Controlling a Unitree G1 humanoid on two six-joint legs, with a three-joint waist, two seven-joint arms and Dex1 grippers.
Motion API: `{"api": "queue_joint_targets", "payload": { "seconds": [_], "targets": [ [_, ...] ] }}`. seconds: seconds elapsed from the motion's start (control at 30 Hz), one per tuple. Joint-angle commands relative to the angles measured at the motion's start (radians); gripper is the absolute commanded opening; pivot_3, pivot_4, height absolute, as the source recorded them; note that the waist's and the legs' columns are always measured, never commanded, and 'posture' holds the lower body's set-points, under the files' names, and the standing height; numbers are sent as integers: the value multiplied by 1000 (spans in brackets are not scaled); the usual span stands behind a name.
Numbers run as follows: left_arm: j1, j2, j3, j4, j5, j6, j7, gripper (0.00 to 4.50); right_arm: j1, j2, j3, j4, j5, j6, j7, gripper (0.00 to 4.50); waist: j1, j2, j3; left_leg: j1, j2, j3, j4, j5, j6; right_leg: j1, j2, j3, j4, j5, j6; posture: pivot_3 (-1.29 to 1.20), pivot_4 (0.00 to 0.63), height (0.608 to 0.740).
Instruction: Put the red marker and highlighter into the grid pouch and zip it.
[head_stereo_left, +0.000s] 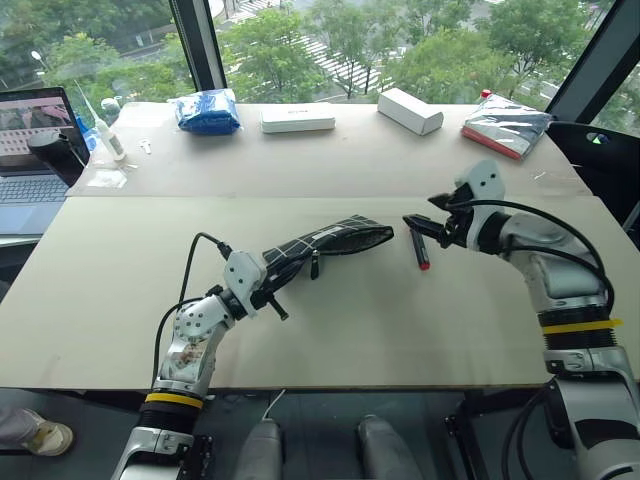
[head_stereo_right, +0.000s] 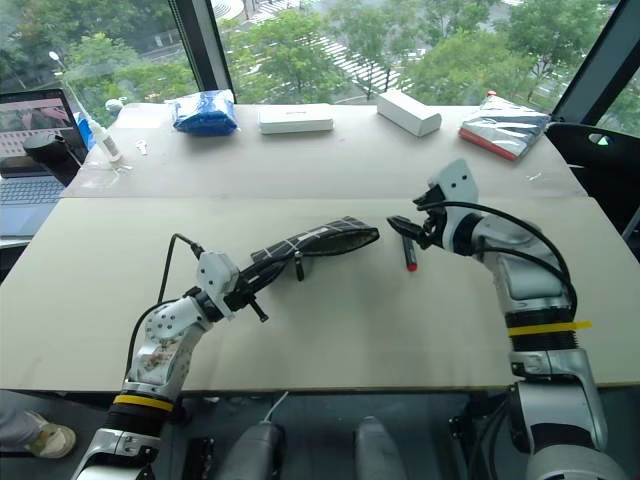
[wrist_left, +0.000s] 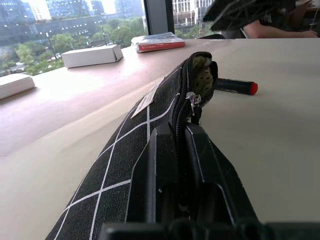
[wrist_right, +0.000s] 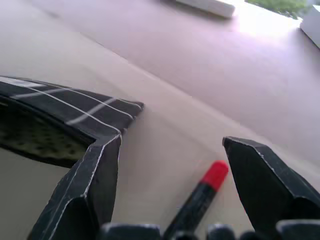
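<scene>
One grid pouch (head_stereo_left: 325, 243), mid-frame in the head view, held slantwise above the near table (head_stereo_left: 120, 300); its mouth gapes toward the right, zipper undone. Left gripper (head_stereo_left: 275, 290), lower left of centre, is clamped tight on the pouch's near end, both fingers pressed against the fabric along the zipper line, seen close in the left wrist view (wrist_left: 185, 165).

One red marker (head_stereo_left: 421, 252), just right of the pouch mouth and apart from it, lying on the table; dark barrel, red tip pointing toward the bottom of the frame. Right gripper (head_stereo_left: 425, 228) sits right of centre above the marker's upper end, fingers spread wide with nothing between them; the right wrist view shows the marker (wrist_right: 202, 197) lying between the two splayed fingers (wrist_right: 260, 175), untouched as far as can be told.

Highlighter: could not pick it out.

Far table, top of frame: two white boxes (head_stereo_left: 297, 118) (head_stereo_left: 410, 110), one blue bag (head_stereo_left: 207, 111), one silver-and-red packet (head_stereo_left: 505, 128). One laptop (head_stereo_left: 30, 150) at upper left edge.
</scene>
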Motion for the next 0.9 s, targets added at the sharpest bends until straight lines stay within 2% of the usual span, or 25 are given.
{"api": "queue_joint_targets", "payload": {
  "seconds": [0.03,0.13,0.53,0.73,0.77,0.9],
  "targets": [
    [-10,2,3,-37,-9,-1,2,0,-13,33,-8,-34,-31,92,-91,3629,-1,0,0,0,0,0,0,0,0,0,0,0,0,0,0,0,150,740],
    [-9,3,2,-37,-8,-3,3,0,-20,78,-35,-40,-23,126,-139,3629,-2,0,0,0,0,0,0,0,0,0,0,0,0,0,0,0,150,740],
    [9,1,3,-58,-4,-2,19,0,-4,105,6,29,-82,137,-176,3629,-4,0,0,0,0,0,0,0,0,0,0,0,0,0,0,0,150,740],
    [18,1,1,-75,-4,1,31,0,28,152,-6,80,-93,173,-206,3629,-4,0,0,0,0,0,0,0,0,0,0,0,0,0,0,0,150,740],
    [19,1,1,-77,-4,2,32,0,32,159,-15,82,-88,186,-211,3121,-5,0,0,1,0,0,0,0,0,1,0,0,0,0,0,0,150,740],
    [17,1,2,-79,-5,3,35,0,52,164,-30,59,-76,201,-216,1806,-4,0,0,1,0,0,0,0,0,1,0,0,0,0,0,0,150,740]
  ]
}}
